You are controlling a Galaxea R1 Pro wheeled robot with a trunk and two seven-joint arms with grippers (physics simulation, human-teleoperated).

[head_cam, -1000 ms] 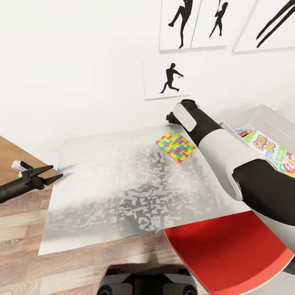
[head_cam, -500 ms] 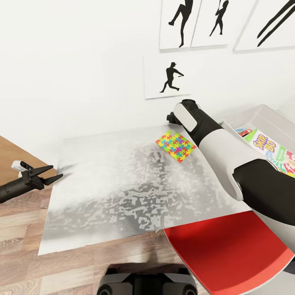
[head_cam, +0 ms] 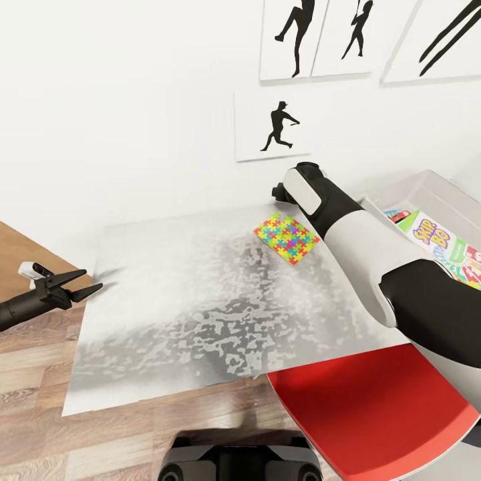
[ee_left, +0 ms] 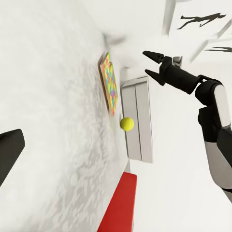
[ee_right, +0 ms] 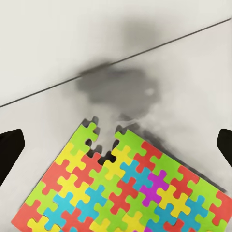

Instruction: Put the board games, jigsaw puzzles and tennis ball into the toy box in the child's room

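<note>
On bench [head_cam: 200, 307], jigsaw puzzle [head_cam: 286, 238] lies flat w/ R tool [ee_left: 155, 64] hovering above, spread wide, nothing held. L tool [head_cam: 80, 283] off bench edge at 9 o'clock, parted, empty. Tennis ball [ee_left: 127, 123] just beside puzzle.

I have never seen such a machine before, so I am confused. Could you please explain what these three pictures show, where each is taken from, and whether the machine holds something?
It is a simulated robot with two arms, each ending in a pincer. The large picture is from its head, looking down on a pale table. The other two come from cameras beside each pincer.

On the table lie a colourful jigsaw puzzle and a tennis ball. At the right a grey toy box already holds a Skip-Bo game.

The left pincer waits open off the table's edge. The right pincer is open above the puzzle. Neither holds anything.
</note>
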